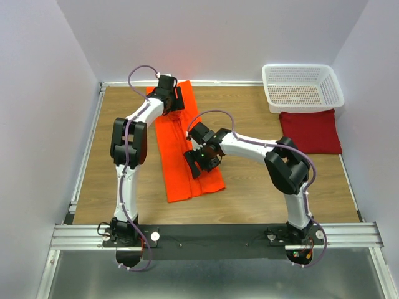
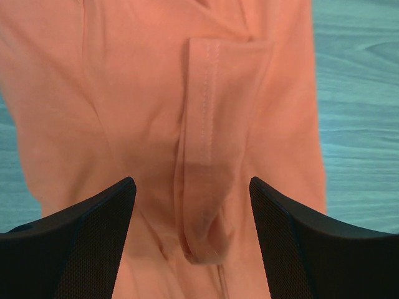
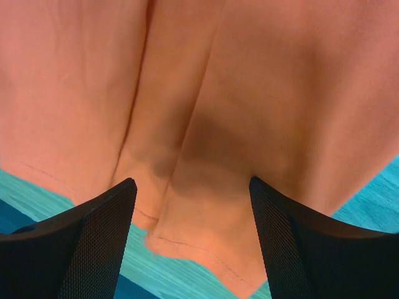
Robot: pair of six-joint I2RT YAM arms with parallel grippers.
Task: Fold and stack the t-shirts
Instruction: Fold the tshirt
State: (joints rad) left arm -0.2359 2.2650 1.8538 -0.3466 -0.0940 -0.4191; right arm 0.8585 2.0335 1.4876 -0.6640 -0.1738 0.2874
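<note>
Left gripper (image 2: 192,187) and right gripper (image 3: 192,187) are hovering, jaws spread, over the lengthwise-folded orange t-shirt (image 1: 176,168); a crosswise fold is seemingly coming next, needing both ends pinched.

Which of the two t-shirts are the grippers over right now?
The orange t-shirt, a long strip mid-table: the left gripper and right gripper both hang open above it. The maroon t-shirt lies folded by the basket.

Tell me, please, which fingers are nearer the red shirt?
Right: the right fingers hover left of the red shirt, over the orange shirt; the left fingers, farther left and back.
</note>
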